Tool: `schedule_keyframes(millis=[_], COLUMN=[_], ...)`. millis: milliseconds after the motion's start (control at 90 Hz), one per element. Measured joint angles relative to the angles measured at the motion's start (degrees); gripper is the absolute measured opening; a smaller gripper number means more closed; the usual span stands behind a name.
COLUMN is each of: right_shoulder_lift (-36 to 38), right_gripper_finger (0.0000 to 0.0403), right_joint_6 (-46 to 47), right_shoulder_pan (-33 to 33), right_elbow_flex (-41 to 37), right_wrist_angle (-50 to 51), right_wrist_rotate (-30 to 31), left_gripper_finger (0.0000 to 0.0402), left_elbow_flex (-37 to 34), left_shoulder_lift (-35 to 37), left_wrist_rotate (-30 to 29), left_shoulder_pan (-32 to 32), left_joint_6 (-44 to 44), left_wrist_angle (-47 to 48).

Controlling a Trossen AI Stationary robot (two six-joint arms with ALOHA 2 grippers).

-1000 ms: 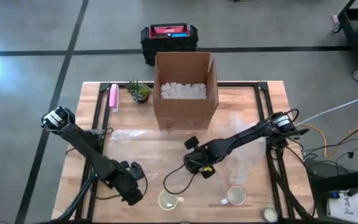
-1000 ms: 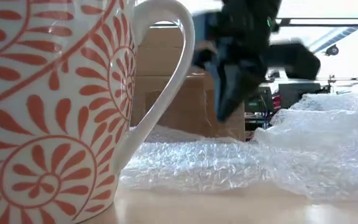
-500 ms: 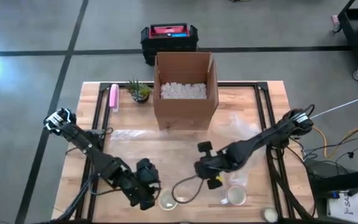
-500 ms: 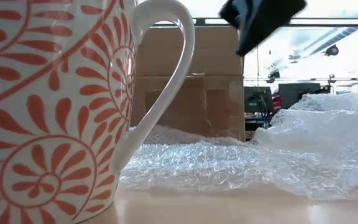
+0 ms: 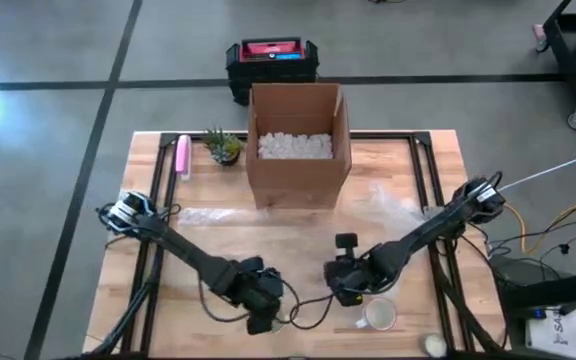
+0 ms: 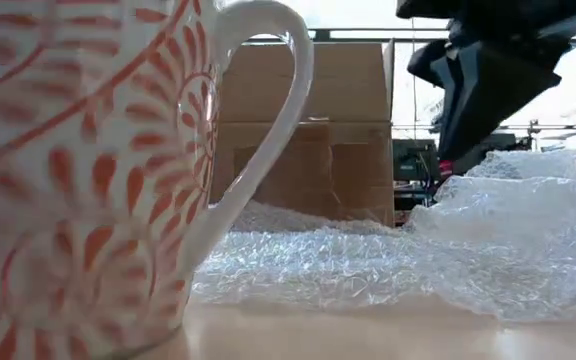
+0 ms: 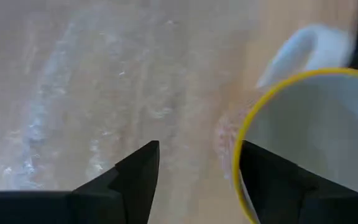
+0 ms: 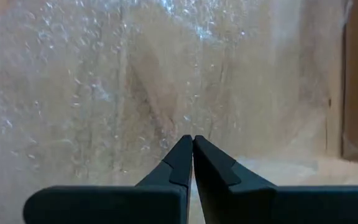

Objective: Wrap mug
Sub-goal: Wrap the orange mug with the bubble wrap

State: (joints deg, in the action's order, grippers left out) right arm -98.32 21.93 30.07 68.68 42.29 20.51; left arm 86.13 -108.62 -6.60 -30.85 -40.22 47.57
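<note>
Looking straight down, the left gripper (image 5: 259,312) sits well in front of the cardboard box (image 5: 298,143), right over the mug, which it hides here. The right gripper (image 5: 348,283) hangs just beside it, over the bubble wrap (image 5: 393,215). At table height, the orange-patterned mug (image 6: 98,180) fills the near side, box far behind it. Left wrist cam: fingers (image 7: 138,174) spread apart, one beside the yellow rim. Right wrist cam: fingertips (image 8: 191,149) pressed together above the wrap.

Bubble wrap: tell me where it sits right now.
In the high view the bubble wrap lies across the table in front of the cardboard box, from left of it to right of it, spreading toward the right gripper and the white mug near the front edge.
</note>
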Motion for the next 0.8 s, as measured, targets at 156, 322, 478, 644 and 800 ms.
schedule_keyframes(millis=[156, 322, 478, 644, 800], right_shoulder_lift=[0.0, 0.0, 0.1, 0.1, 0.0], right_gripper_finger=[0.0000, 0.0000, 0.0000, 0.0000, 0.0000], right_joint_6=[0.7, 0.7, 0.6, 0.6, 0.6], right_shoulder_pan=[0.4, 0.4, 0.4, 0.4, 0.4], right_elbow_flex=[-0.6, -0.8, -0.8, -2.4, -6.7], right_wrist_angle=[-0.3, -1.1, -1.1, -5.8, -16.6], right_wrist_rotate=[1.5, 2.1, 2.1, 2.1, 1.9], left_gripper_finger=[0.0126, 0.0016, 0.0014, 0.0007, 0.0005], left_elbow_flex=[0.6, 2.0, 6.3, 7.5, 4.2], left_shoulder_lift=[-1.4, -0.8, 2.7, 7.0, 9.5], left_wrist_rotate=[3.9, 4.4, 1.3, -6.3, -10.3], left_shoulder_pan=[1.2, 1.7, 1.5, 1.6, 4.4], left_joint_6=[3.3, 5.8, 6.2, 5.0, 2.2], left_wrist_angle=[-1.0, -0.1, 4.2, 13.7, 21.3])
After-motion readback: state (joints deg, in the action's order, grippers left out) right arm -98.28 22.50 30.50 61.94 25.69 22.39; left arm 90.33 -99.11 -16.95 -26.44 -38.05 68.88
